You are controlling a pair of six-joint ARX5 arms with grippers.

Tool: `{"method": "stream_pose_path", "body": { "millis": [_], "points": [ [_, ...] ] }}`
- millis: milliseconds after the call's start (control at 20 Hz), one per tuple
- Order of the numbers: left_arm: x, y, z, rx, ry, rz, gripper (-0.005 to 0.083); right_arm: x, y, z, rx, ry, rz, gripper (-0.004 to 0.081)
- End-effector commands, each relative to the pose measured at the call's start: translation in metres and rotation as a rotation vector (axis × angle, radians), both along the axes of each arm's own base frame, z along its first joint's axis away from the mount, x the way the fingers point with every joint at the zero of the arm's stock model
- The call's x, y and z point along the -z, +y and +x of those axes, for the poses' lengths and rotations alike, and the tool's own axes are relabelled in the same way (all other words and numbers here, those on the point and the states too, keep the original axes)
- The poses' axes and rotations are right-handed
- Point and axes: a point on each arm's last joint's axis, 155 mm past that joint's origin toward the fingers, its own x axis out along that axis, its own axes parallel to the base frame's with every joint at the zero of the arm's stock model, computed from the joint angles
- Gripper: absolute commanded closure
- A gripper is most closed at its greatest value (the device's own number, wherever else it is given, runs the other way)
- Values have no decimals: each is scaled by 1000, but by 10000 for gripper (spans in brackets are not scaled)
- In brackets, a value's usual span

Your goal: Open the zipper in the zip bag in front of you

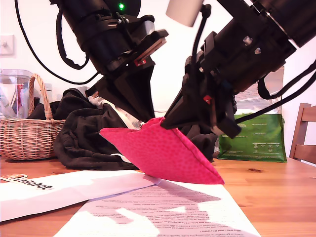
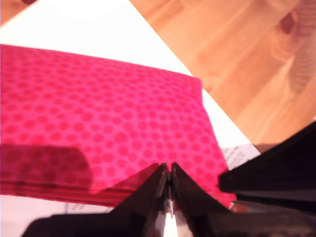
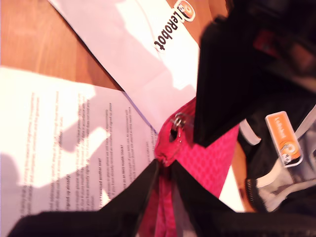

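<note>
Ext cam low, table-level; both wrist cams close, sharing zip bag (image 1: 163,150).

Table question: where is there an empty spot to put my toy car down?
Bare wooden table shows at the exterior view's right, between the printed papers, the green bag and the chair. It is crowded around the pink pouch, the dark clothes and the basket.

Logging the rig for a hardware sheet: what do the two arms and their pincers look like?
Both arms are black, with black cables looped alongside. One shows a green light; each carries a small red mark. The pincers have tapering black wedge fingers.
</note>
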Motion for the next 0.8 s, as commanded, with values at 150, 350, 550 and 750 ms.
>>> {"method": "stream_pose_path", "body": {
  "millis": [150, 350, 550, 750],
  "points": [
    [6, 22, 24, -35, -69, 70, 796, -4, -5, 1, 83, 76, 72, 783],
    [3, 26, 37, -41, -122, 77, 796, -5, -7, 2, 132, 128, 118, 783],
    [0, 32, 49, -57, -153, 74, 796, -4, -9, 1, 145, 145, 125, 783],
    [-4, 40, 63, -73, -188, 65, 796, -3, -9, 0, 150, 155, 128, 783]
  ]
}}
